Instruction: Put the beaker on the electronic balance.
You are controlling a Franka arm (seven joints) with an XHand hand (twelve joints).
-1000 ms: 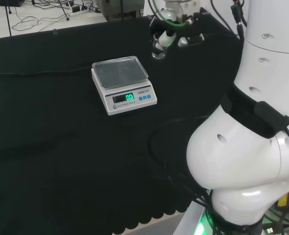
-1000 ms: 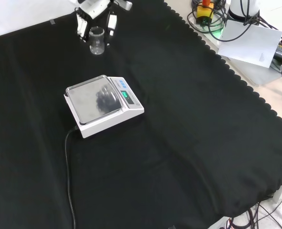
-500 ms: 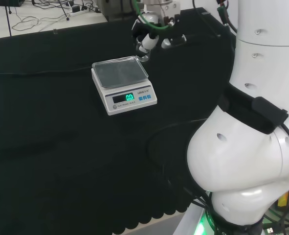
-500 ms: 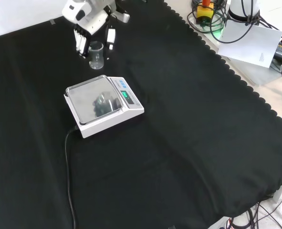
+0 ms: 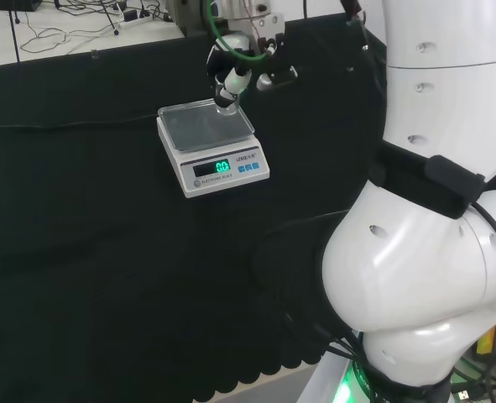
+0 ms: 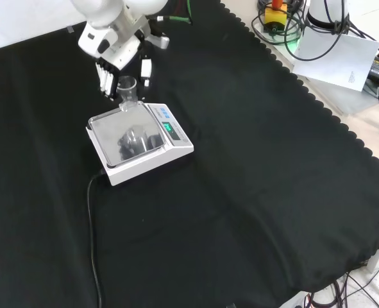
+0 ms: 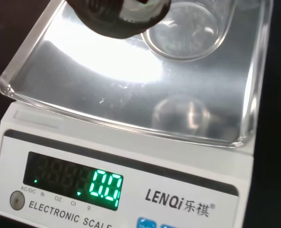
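Note:
The white electronic balance (image 5: 215,157) with its shiny steel pan (image 6: 115,136) stands on the black cloth. A small clear glass beaker (image 6: 127,93) is held upright in my hand (image 6: 109,46), whose fingers are curled on either side of it. In the head view the hand (image 5: 236,65) holds the beaker (image 5: 227,100) over the pan's far right corner. Seen from the wrist, the beaker's round base (image 7: 187,29) hangs low over the pan (image 7: 97,71), with a dark fingertip (image 7: 112,13) beside it. Whether glass touches the pan I cannot tell.
The balance's black cable (image 6: 90,218) trails over the cloth toward the front view's bottom. The arm's big white links (image 5: 432,252) stand at the head view's right. Papers and cables (image 6: 330,45) lie beyond the cloth's scalloped edge.
The hand has carried the beaker from behind the balance to over the pan's corner: leftward in the head view, downward in the front view.

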